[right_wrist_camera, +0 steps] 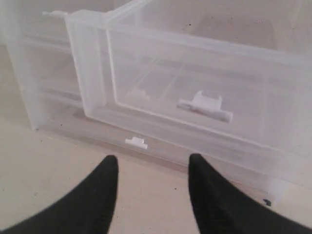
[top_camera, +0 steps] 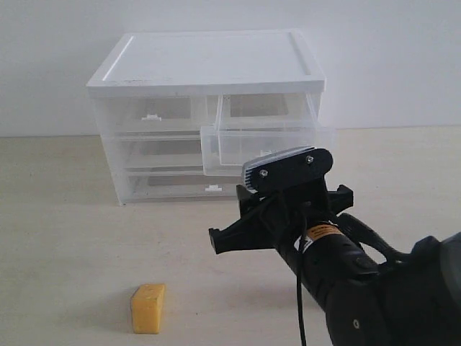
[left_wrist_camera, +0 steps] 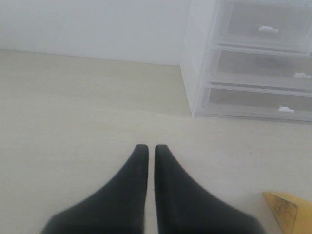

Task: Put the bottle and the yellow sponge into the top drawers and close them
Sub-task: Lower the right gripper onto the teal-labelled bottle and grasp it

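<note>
At the far side: white-topped cabinet (top_camera: 205, 68); right top drawer (top_camera: 266, 144) pulled out, left top drawer (top_camera: 151, 112) shut. Near right: right gripper (right_wrist_camera: 152, 158), jaws spread, empty, facing the pulled-out drawer. Also near: left gripper (left_wrist_camera: 151, 147), jaws pressed together, empty. Near left: yellow sponge (top_camera: 148, 308), lying on the table (top_camera: 65, 238).

The right end effector (right_wrist_camera: 153, 158) is observed with its two black fingers (right_wrist_camera: 105, 195) held apart over the pale tabletop (right_wrist_camera: 44, 165), clear of the cabinet (right_wrist_camera: 22, 73). A translucent drawer (right_wrist_camera: 161, 63) is found pulled out just ahead, its white tab handle (right_wrist_camera: 204, 105) turned toward the fingers. A second white handle (right_wrist_camera: 136, 142) is noted lower, on a shut drawer front.
</note>
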Available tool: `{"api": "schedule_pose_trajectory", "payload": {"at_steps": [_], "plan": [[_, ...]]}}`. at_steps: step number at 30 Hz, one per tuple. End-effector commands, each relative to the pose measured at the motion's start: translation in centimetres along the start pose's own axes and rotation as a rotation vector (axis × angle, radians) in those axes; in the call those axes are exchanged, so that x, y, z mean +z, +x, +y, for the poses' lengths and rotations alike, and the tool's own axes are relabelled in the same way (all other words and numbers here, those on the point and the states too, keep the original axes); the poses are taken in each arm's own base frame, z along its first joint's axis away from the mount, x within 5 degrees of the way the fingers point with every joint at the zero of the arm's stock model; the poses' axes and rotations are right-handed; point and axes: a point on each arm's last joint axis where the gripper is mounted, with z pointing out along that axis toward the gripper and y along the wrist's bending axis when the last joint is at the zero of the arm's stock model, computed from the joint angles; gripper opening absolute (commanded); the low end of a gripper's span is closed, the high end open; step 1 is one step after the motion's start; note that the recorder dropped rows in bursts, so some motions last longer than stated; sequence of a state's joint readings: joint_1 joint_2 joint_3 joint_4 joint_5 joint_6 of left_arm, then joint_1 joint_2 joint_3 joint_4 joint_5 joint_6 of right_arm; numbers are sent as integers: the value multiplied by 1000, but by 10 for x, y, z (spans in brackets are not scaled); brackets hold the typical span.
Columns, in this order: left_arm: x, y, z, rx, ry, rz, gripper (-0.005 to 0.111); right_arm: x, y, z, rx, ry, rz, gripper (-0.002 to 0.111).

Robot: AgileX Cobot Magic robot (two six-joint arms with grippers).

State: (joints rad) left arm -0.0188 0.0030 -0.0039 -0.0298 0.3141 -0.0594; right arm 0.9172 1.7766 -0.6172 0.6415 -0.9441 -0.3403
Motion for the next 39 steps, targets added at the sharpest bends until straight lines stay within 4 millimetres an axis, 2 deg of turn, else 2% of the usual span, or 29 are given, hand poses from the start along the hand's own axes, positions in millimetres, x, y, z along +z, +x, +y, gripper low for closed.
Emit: {"api": "schedule_pose_trajectory", "payload": {"at_steps": [1, 4, 7, 8, 9, 12, 15, 18, 20, 26, 28, 30, 33, 39], "plan": [[0, 1, 0, 2, 3, -2, 4, -3, -4, 4, -34, -60, 60, 51], [0, 1, 0, 2, 3, -2, 4, -7, -14, 14, -153, -175, 187, 41], [0, 1, 0, 2, 3, -2, 4, -13, -36, 28, -241, -356, 327, 30], [0, 1, 0, 2, 3, -2, 4, -16, -45, 31, -245, -432, 381, 30], [0, 1, 0, 2, 3, -2, 4, -19, -58, 32, -233, -506, 433, 32], [0, 1, 0, 2, 3, -2, 4, -19, -77, 25, -214, -595, 517, 44], [0, 1, 0, 2, 3, -2, 4, -20, -84, 10, -234, -643, 671, 46], [0, 1, 0, 2, 3, -2, 4, -22, -82, -7, -295, -575, 824, 46], [0, 1, 0, 2, 3, -2, 4, -23, -79, -18, -334, -453, 910, 46], [0, 1, 0, 2, 3, -2, 4, -23, -77, -42, -377, -182, 1004, 46], [0, 1, 0, 2, 3, -2, 4, -24, -77, -49, -385, -97, 1025, 50], [0, 1, 0, 2, 3, -2, 4, -23, -78, -55, -373, -29, 1024, 60], [0, 1, 0, 2, 3, -2, 4, -21, -75, -65, -326, -1, 1030, 68], [0, 1, 0, 2, 3, -2, 4, -17, -57, -82, -210, -5, 1014, 67]]}}
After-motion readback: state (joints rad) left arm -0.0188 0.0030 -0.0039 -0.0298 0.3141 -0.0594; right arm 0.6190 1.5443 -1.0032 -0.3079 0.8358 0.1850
